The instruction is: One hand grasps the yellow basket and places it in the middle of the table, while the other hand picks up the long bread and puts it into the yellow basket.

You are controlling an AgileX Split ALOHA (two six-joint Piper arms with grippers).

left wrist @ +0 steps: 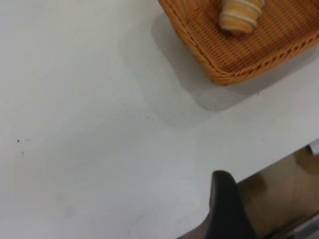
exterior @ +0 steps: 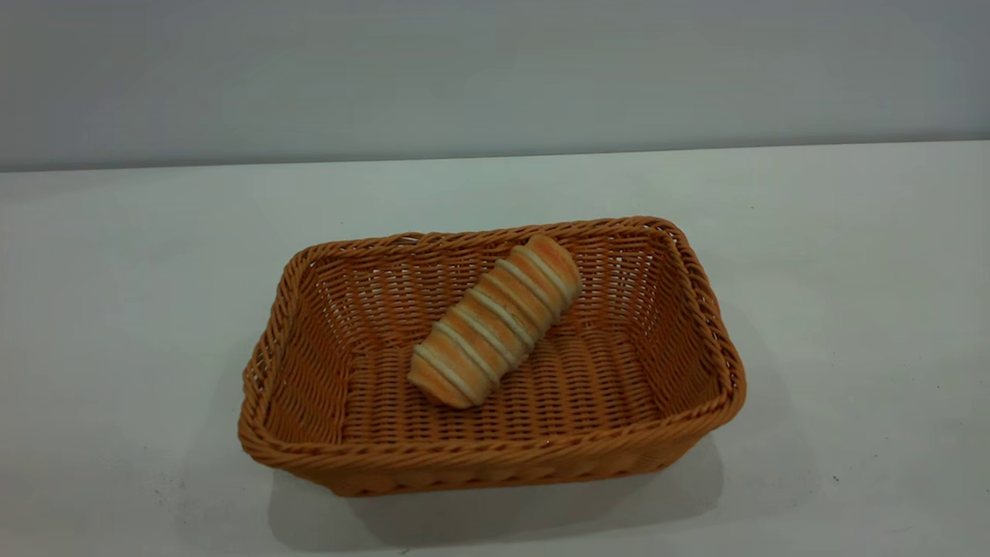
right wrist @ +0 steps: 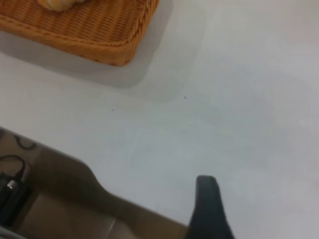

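The yellow basket (exterior: 495,456) stands on the table (exterior: 116,309) near its middle. The long bread (exterior: 495,331) lies slantwise inside it, one end on the basket floor and the other leaning against the far wall. Neither gripper shows in the exterior view. In the left wrist view the basket's corner (left wrist: 234,64) and one end of the bread (left wrist: 239,17) show far from my left gripper (left wrist: 227,209), which hangs over the table's edge. In the right wrist view a basket corner (right wrist: 99,40) shows, well away from my right gripper (right wrist: 209,211), near the table's edge.
The table's front edge (left wrist: 279,162) runs close to the left gripper, with brown floor beyond. In the right wrist view the edge (right wrist: 75,159) has brown floor and black cables (right wrist: 12,184) beyond. A grey wall (exterior: 495,70) stands behind the table.
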